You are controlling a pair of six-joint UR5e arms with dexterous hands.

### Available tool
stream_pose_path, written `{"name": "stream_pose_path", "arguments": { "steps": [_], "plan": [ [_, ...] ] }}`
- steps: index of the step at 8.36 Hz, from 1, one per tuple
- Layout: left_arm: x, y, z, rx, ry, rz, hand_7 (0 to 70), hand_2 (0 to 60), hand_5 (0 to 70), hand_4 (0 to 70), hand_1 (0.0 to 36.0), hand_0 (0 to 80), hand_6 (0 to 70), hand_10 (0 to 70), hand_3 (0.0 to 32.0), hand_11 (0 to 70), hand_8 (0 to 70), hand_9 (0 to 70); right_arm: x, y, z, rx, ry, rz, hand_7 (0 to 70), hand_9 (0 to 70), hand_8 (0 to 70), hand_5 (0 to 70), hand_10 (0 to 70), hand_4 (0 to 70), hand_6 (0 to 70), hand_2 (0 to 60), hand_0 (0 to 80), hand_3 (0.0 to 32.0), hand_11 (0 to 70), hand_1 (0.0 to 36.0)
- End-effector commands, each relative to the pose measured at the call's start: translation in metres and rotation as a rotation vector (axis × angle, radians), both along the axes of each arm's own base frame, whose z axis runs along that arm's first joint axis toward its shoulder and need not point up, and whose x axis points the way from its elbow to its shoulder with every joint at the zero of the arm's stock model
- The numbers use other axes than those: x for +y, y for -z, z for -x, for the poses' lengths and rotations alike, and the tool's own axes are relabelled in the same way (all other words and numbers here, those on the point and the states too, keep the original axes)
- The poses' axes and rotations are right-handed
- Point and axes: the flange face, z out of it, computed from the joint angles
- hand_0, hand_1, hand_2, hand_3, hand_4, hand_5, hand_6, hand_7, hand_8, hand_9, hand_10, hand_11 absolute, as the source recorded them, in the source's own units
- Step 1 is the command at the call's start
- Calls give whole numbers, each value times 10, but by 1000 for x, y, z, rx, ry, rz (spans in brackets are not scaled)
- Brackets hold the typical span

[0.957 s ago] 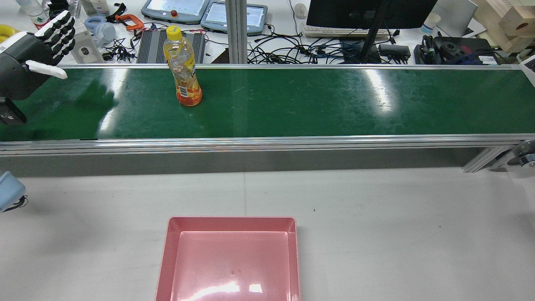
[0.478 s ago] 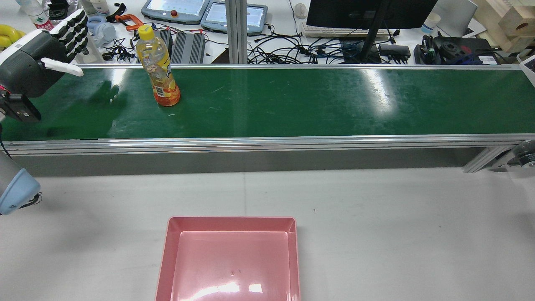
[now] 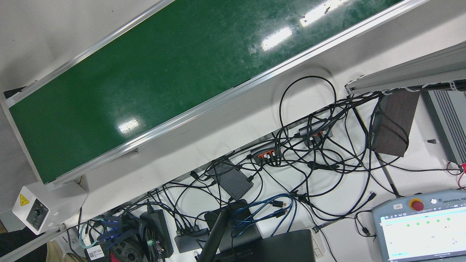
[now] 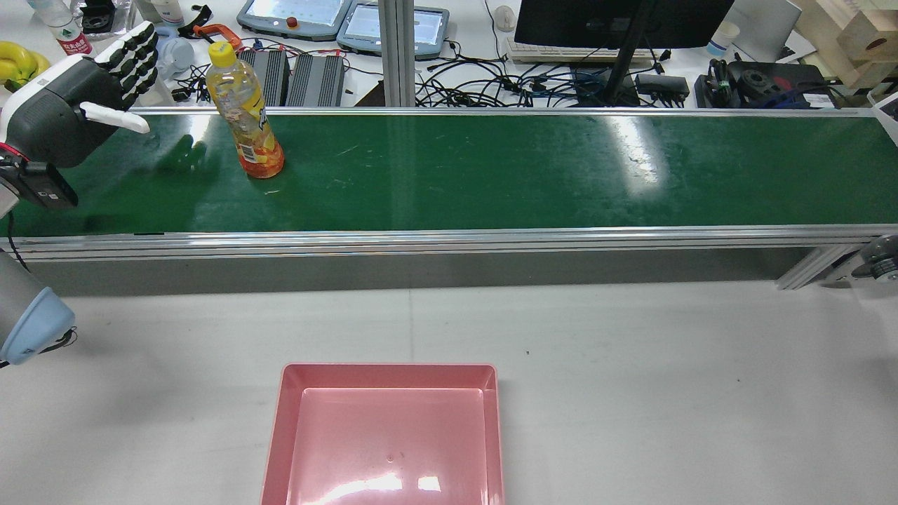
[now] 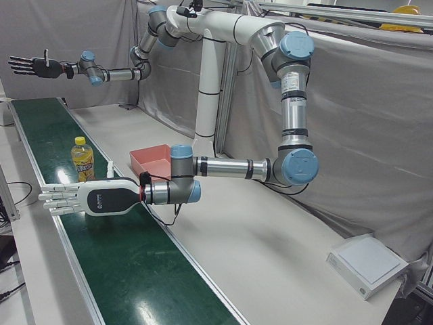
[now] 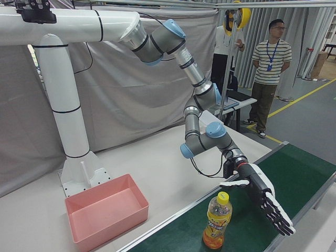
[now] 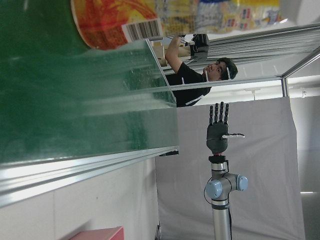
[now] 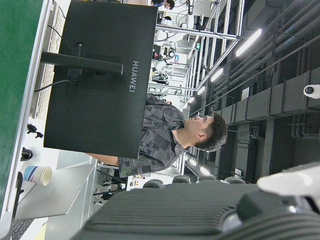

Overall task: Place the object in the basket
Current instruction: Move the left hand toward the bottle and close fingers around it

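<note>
The basket sits nearest, pink and holding nothing, on the grey table, a little left of centre in the rear view. Beyond it runs the green belt, edged by silver rails.

The bottle stands upright on the belt, toward its left end and about midway between the rails. It has a yellow cap and an orange-and-yellow label. It is well apart from the basket, with the near rail and a stretch of table between them.

My left hand hovers above the belt just left of the bottle, not touching it. My fingers are stretched wide and straight, holding nothing, with my thumb pointing toward the bottle. In the right-front view the same hand shows flat and spread, just right of the bottle. My left hand's camera catches the bottle's lower part, barcode and much of its label.

My right hand is raised high at the far end of the belt in the left-front view, fingers spread and flat, holding nothing. It stays out of the rear view.

Past the belt lies a cluttered desk with 2 pendants, tangled cables and a monitor. In the right-front view 1 person in a striped shirt stands far back.
</note>
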Motion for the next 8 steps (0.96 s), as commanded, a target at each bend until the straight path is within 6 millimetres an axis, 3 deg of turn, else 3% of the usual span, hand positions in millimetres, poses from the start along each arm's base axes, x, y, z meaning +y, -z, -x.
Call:
{"name": "stream_pose_path", "arguments": {
  "steps": [1, 6, 7, 8],
  "plan": [
    [2, 3, -1, 6, -5, -5, 0, 0, 57, 0, 103, 603, 0, 0, 0, 0, 0, 0, 0, 0, 0, 0, 0, 0, 0, 0, 0, 0, 0, 0, 0, 0, 0, 0, 0, 0],
    [3, 6, 2, 33, -1, -14, 0, 0, 62, 0, 106, 611, 0, 0, 0, 0, 0, 0, 0, 0, 0, 0, 0, 0, 0, 0, 0, 0, 0, 0, 0, 0, 0, 0, 0, 0],
    [3, 8, 10, 78, 54, 0, 0, 0, 123, 0, 116, 653, 0, 25, 0, 59, 0, 2, 0, 0, 0, 1, 0, 0, 0, 0, 0, 0, 0, 0, 0, 0, 0, 0, 0, 0],
    [5, 11, 12, 98, 77, 11, 274, 0, 439, 427, 147, 800, 85, 482, 0, 698, 188, 309, 0, 0, 0, 0, 0, 0, 0, 0, 0, 0, 0, 0, 0, 0, 0, 0, 0, 0]
  ]
}}
